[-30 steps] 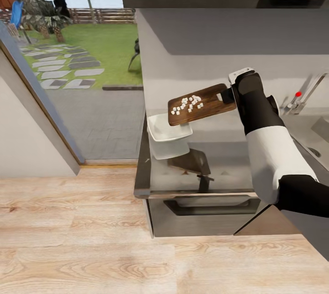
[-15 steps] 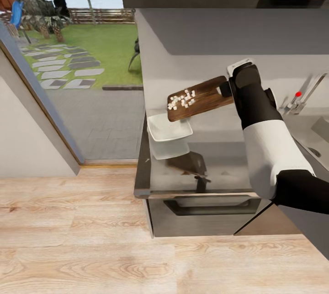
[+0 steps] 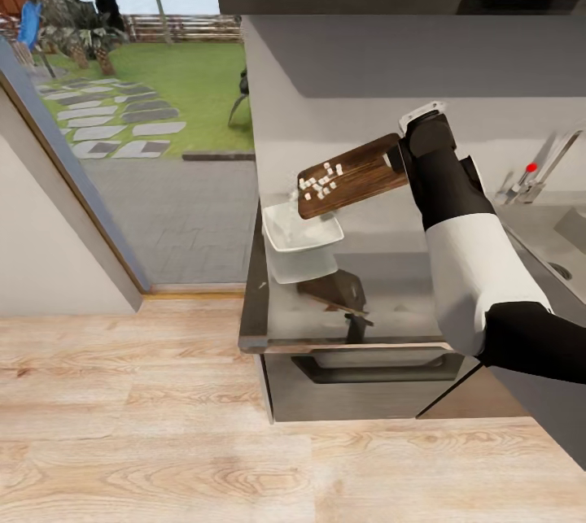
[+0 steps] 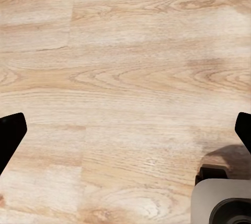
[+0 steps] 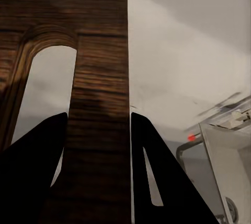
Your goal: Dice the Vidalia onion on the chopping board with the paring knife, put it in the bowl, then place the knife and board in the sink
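**Most of the onion work is behind me; the tipping is under way**

Most of the task looks done, going by how things lie. I have the rectangular brown wooden chopping board (image 3: 352, 176) up in the air, tilted with its far end down over the shallow white squarish bowl (image 3: 299, 237). My right gripper (image 5: 98, 156) is clamped on the board's end beside the slot-shaped handle hole, one dark finger on each side of the wood in the right wrist view. The small pale cubes of diced onion (image 3: 319, 179) sit bunched near the low end of the board, directly above the bowl, and one or two seem to be at the edge or just off it. I cannot tell whether any have landed inside the bowl yet.

The bowl stands on the long grey brushed-steel surface (image 3: 391, 295), near its end, well apart from the stainless-steel sink (image 3: 561, 250) and its tall chrome tap with the red knob (image 3: 531, 167). Between the bowl and the front edge of the surface lies something dark that is only the reflection or shadow of the board and my right gripper.

My left gripper (image 4: 125, 130) hangs spread wide over the pale wooden floor (image 4: 125, 51), holding nothing.

By my reckoning, what remains is finishing the pour, then carrying board and knife over into the sink.
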{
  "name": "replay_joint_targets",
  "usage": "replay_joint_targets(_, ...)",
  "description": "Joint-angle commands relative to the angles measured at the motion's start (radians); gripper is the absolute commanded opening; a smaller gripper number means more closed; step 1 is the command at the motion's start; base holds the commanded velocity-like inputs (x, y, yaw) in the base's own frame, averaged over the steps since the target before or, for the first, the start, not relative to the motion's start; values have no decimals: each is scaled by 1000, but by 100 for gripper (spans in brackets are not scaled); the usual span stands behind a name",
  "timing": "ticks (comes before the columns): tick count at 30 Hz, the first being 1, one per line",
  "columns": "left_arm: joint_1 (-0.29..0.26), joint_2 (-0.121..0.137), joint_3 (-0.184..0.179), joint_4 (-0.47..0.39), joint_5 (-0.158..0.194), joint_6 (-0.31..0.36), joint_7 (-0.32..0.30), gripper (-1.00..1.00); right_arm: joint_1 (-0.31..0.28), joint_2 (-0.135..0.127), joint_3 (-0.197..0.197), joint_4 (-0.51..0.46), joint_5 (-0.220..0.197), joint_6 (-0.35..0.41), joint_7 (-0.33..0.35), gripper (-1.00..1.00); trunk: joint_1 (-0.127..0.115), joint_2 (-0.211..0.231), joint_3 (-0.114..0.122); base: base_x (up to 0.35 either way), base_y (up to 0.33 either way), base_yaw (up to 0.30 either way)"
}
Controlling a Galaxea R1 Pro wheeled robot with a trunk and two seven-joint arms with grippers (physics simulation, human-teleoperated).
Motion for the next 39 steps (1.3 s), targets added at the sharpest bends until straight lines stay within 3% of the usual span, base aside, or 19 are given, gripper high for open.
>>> replay_joint_targets(1,-1,0,-3,3,4,-5,0,100,-1,0,-1,-1,11,3,10,-100,0,-1,-1,0,0,0)
replay_joint_targets(6,-1,0,-3,3,4,-5,0,100,-1,0,-1,-1,24,3,10,-100,0,-1,-1,0,0,0)
replay_joint_targets(12,-1,0,-3,3,4,-5,0,100,-1,31,-1,-1,124,1,13,-100,0,-1,-1,0,0,0)
replay_joint_targets(26,-1,0,-3,3,4,-4,0,100,-1,34,0,-1,136,0,13,-100,0,-1,-1,0,0,0)
replay_joint_targets(30,-1,0,-3,3,4,-4,0,100,-1,34,21,-1,137,0,13,-100,0,-1,-1,0,0,0)
replay_joint_targets(32,-1,0,-3,3,4,-4,0,100,-1,34,40,-1,147,0,13,-100,0,-1,-1,0,0,0)
replay_joint_targets(39,-1,0,-3,3,4,-4,0,100,-1,36,46,-1,189,0,13,-100,0,-1,-1,0,0,0)
